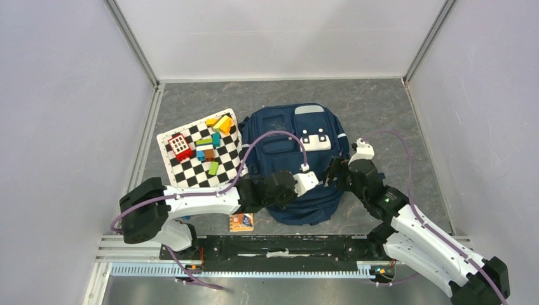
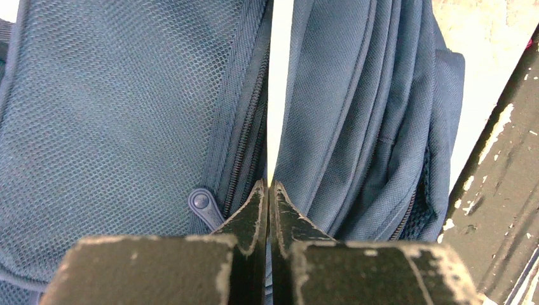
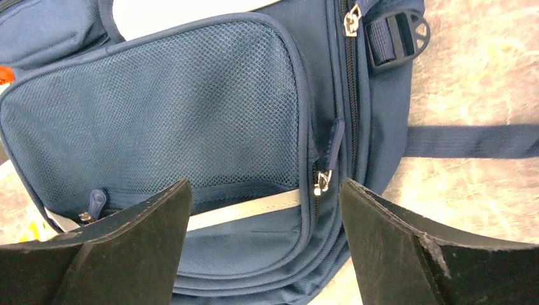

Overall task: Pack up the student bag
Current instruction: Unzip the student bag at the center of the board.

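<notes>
1. Two tools work at the near end of the bag (image 1: 299, 152). The bag lies flat, front up, at the middle of the desk (image 1: 381, 114), just right of a checkered board (image 1: 184, 175).
2. Left tool (image 1: 316, 180): closed.
   - In the wrist view its fingertips meet with only a hairline gap between them.
   - The tips sit at a zipper (image 2: 245, 127) that runs along the edge of a mesh panel (image 2: 114, 114).
   - A rounded pull tab (image 2: 202, 204) lies just beside the left finger, outside the tips.
   - Whether any fabric is pinched between the tips cannot be told.
3. Right tool (image 3: 264, 190): open wide.
   - Its two fingers stand well apart over the bag's mesh pocket (image 3: 159, 121), with nothing between them.
   - A metal zip pull (image 3: 323, 181) hangs at the pocket's right edge, nearer the right finger.
   - A pale stripe (image 3: 254, 206) crosses the bag just below the pocket.
   - A buckle (image 3: 407, 32) and a flat strap (image 3: 470, 141) extend from the bag's side onto the desk.
4. Bag markings in the top view: a white patch (image 1: 316, 140) sits on the front toward the right side, and a grey panel (image 1: 309, 109) sits at the far end.
5. Other items:
   - The board carries a group of coloured blocks (image 1: 206, 146).
   - A small orange packet (image 1: 241, 222) lies on the desk at the bag's near-left corner, close to the left arm.
   - A black rail (image 1: 286, 244) runs along the near edge, between the arm bases.
</notes>
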